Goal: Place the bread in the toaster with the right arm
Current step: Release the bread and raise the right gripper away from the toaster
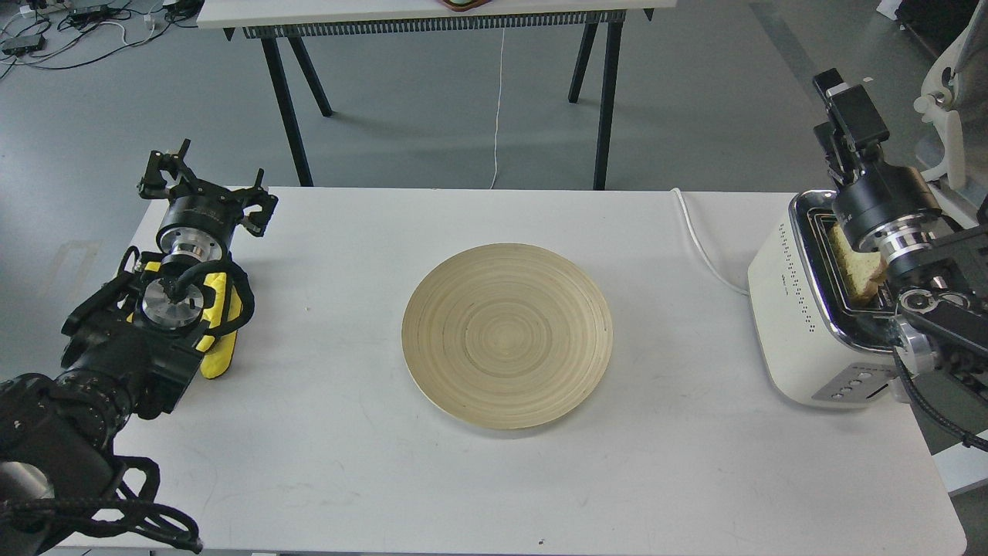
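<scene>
The bread [854,264] stands in a slot of the cream-white toaster [803,324] at the table's right end, with its top part showing above the chrome top. My right gripper [843,96] is raised above the toaster's far end, clear of the bread, with its fingers apart and nothing between them. The right arm's wrist covers part of the toaster top. My left gripper [207,185] rests open and empty at the table's far left corner.
A round bamboo plate [507,337] lies in the middle of the white table [347,463]. The toaster's white cord [698,239] runs to the table's far edge. A second table [432,15] stands behind, and a white chair [953,116] is at the right.
</scene>
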### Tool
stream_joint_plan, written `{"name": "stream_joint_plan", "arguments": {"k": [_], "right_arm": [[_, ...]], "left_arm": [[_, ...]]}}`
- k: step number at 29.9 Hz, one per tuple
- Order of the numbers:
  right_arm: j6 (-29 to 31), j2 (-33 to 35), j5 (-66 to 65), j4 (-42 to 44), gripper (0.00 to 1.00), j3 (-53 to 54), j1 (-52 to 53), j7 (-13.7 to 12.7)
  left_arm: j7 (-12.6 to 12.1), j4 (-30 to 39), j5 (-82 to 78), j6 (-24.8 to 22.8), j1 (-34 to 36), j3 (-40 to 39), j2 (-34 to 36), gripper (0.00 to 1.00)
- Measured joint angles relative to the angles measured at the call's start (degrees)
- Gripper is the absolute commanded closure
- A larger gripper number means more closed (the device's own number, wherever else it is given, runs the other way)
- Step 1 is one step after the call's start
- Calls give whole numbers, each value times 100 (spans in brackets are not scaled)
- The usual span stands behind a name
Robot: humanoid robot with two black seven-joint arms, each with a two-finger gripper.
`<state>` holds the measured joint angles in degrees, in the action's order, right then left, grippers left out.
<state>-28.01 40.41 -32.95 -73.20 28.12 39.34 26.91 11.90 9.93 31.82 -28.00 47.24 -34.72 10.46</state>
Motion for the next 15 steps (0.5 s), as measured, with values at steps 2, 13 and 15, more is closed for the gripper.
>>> {"name": "stream_joint_plan", "arguments": {"k": [2, 13, 15], "right_arm": [[0, -436, 345, 229, 6, 189, -15, 74], [1837, -1967, 1933, 1260, 4, 1394, -604, 111], [2144, -2145, 1947, 1381, 3, 1622, -737, 111]], "left_arm": [[0, 0, 0, 0, 0, 0, 0, 0], [-4, 0, 0, 0, 0, 0, 0, 0], [-4, 0, -1, 0, 0, 0, 0, 0]]}}
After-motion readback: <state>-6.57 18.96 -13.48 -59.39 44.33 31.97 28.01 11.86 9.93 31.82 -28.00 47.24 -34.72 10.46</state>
